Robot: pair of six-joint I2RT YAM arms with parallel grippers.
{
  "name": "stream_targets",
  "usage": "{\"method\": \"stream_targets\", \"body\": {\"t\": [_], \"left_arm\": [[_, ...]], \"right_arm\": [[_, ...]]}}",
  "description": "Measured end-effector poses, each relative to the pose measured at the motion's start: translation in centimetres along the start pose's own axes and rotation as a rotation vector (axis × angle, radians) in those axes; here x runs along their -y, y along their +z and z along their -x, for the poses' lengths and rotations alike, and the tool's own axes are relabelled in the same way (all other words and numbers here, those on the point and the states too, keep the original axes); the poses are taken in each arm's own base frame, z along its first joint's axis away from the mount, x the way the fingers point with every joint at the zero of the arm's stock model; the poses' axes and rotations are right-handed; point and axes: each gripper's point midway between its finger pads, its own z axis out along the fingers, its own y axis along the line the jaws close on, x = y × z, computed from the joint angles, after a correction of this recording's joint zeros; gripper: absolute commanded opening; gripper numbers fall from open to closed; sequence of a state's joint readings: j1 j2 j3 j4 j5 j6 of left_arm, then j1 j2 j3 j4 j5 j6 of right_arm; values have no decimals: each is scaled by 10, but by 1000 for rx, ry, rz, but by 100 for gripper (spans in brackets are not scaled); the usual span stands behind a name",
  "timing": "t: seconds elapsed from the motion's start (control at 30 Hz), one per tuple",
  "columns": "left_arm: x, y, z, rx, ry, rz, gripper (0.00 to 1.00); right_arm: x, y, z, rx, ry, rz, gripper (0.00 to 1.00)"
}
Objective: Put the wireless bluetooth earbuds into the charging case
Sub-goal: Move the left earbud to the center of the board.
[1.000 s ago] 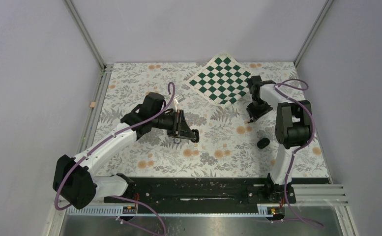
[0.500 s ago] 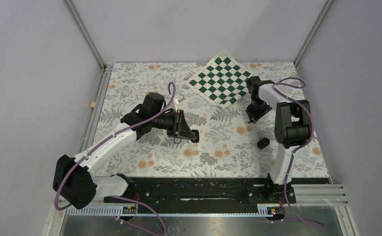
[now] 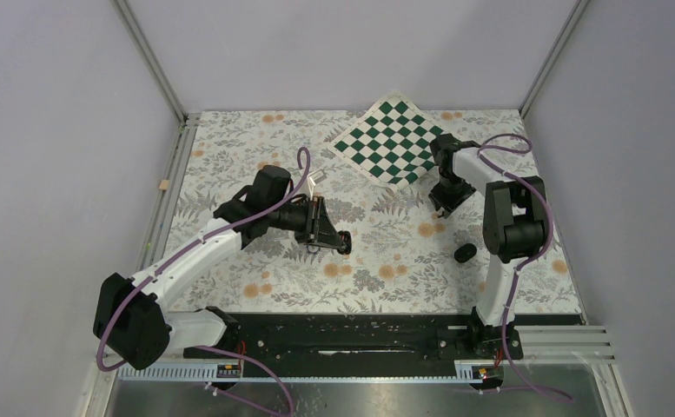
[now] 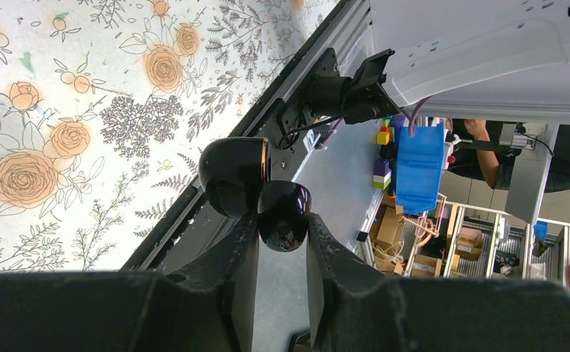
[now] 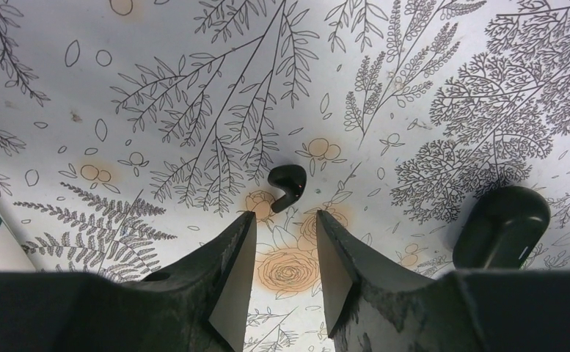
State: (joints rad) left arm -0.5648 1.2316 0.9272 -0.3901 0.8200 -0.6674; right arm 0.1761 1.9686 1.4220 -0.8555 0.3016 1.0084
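Wireless bluetooth earbud (image 5: 287, 186) sits just beyond the spread right claw (image 5: 284, 220); centre, pinch gently. Left claw (image 4: 280, 221) grips charging case (image 4: 234, 174).

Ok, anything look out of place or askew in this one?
The checkered cloth lies skewed, diamond-wise, its far corner lifted against the back wall. A small tan strip sits stray on the left rail. Nothing looks spilled.
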Motion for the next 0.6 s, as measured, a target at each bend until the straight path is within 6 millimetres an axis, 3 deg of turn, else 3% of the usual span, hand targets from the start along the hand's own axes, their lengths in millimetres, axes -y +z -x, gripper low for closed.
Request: {"method": "stream_targets", "body": {"t": [0.2, 0.37, 0.47, 0.6], "left_arm": [[-3, 0, -3, -5, -2, 4, 0], [0, -4, -3, 8, 10, -2, 0], [2, -7, -1, 22, 19, -4, 0], [1, -9, 1, 28, 20, -3, 0]], "right_arm": [[0, 7, -7, -18, -37, 36, 43], [20, 10, -22, -40, -81, 60, 44], [20, 1, -15, -23, -85, 101, 45], [15, -16, 1, 16, -64, 172, 58]]}}
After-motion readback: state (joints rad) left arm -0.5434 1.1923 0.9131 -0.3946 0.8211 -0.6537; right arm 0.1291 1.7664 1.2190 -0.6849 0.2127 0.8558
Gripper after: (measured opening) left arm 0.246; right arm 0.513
